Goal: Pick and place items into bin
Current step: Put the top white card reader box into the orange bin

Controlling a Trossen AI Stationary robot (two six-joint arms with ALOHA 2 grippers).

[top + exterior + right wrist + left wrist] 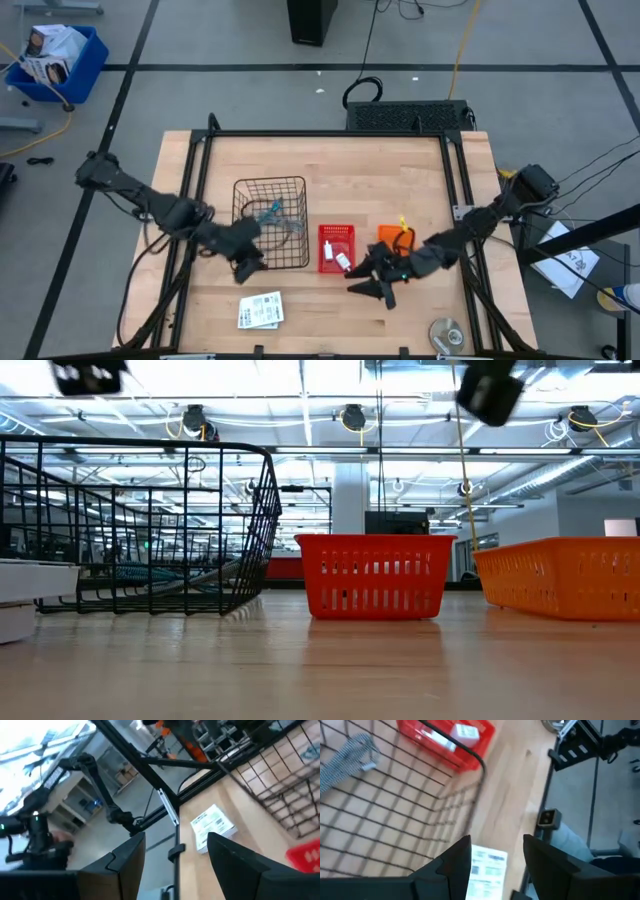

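White printed card packet (260, 311), text unreadable

Black wire basket (271, 222), red bin (336, 248), orange bin (395, 240), white green-printed card packet (260, 311).

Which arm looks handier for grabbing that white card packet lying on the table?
Left, probably. Its end effector hangs open by the wire bin, well above the table and off to the back of the card packet, which shows between its fingers in the left wrist view. The right end effector is farther off.
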